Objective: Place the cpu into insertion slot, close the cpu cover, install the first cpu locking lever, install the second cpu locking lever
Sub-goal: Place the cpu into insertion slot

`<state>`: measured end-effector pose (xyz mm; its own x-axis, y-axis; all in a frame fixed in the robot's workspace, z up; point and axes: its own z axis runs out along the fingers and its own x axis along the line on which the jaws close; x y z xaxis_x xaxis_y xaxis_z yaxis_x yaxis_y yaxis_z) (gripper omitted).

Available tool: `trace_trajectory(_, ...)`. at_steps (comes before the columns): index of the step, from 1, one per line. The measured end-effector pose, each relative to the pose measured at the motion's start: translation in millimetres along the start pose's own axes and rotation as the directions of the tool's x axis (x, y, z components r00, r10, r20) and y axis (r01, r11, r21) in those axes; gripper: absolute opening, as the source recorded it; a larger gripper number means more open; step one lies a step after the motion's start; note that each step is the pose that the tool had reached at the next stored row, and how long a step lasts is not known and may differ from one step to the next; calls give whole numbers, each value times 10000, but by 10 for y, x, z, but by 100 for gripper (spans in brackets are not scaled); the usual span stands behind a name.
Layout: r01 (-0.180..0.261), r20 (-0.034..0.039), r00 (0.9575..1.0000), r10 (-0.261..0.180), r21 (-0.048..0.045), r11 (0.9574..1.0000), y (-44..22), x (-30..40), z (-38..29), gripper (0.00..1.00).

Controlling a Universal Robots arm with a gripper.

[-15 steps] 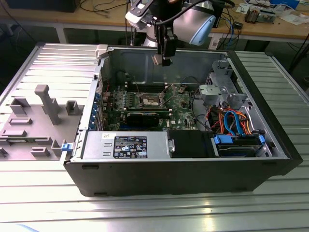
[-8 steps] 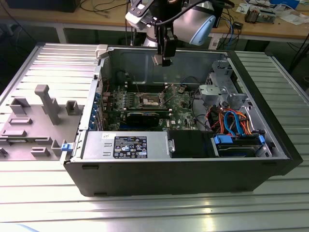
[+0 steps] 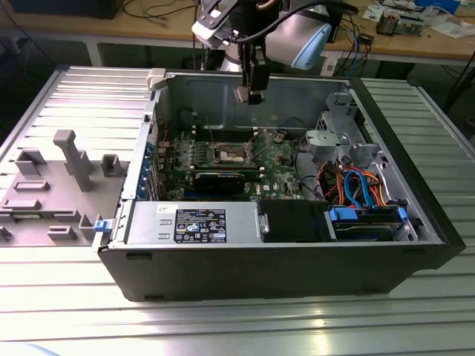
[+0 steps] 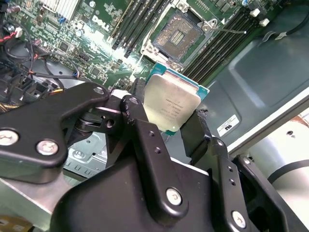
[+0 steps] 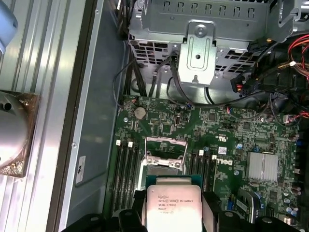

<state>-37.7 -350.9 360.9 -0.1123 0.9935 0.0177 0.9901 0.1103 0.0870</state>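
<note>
My gripper (image 4: 169, 116) is shut on the cpu (image 4: 171, 102), a flat square chip with a silver-grey top, pinched by two opposite edges between black fingers (image 4: 136, 116). In the exterior view the gripper (image 3: 251, 93) hangs high above the green motherboard (image 3: 278, 159) with the cpu (image 3: 243, 94) at its tip. The insertion slot (image 5: 164, 172) lies bare on the board, straight past the held cpu (image 5: 173, 209). The cpu cover (image 5: 166, 140) stands raised at the slot's far edge. In the second wrist view the slot (image 4: 177, 35) shows its bare contact field.
The open black computer case (image 3: 260, 263) lies on a ribbed metal table (image 3: 89, 96). Inside are a power supply (image 3: 193, 222), a black card (image 3: 219, 180), a drive cage (image 3: 334, 141) and coloured cables (image 3: 356, 185). Grey fixtures (image 3: 67, 159) stand at the exterior view's left.
</note>
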Motion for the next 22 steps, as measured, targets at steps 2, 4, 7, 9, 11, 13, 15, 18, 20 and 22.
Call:
trace_trajectory(2, -182, 14, 9998, 182, -4, 9998, -1, -1, 2, 54)
trace_trajectory(4, -185, 15, 9998, 185, -4, 9998, 0, 0, 3, 54)
trace_trajectory(7, -186, 15, 9998, 186, -4, 9998, 0, 0, 3, 54)
trace_trajectory(9, -186, 15, 9998, 186, -4, 9998, 0, 0, 3, 54)
trace_trajectory(11, -187, 15, 9998, 187, -4, 9998, 0, 0, 3, 54)
trace_trajectory(13, -190, 16, 9998, 190, -4, 9998, 0, 0, 3, 54)
trace_trajectory(15, -201, 17, 9998, 201, -5, 9998, 0, 0, 3, 54)
trace_trajectory(18, -313, 26, 9995, 313, -7, 9995, 0, 0, 3, 54)
trace_trajectory(20, -495, 41, 9988, 495, -11, 9988, 0, 0, 5, 54)
trace_trajectory(22, -642, 54, 9979, 642, -14, 9979, 0, 0, 6, 54)
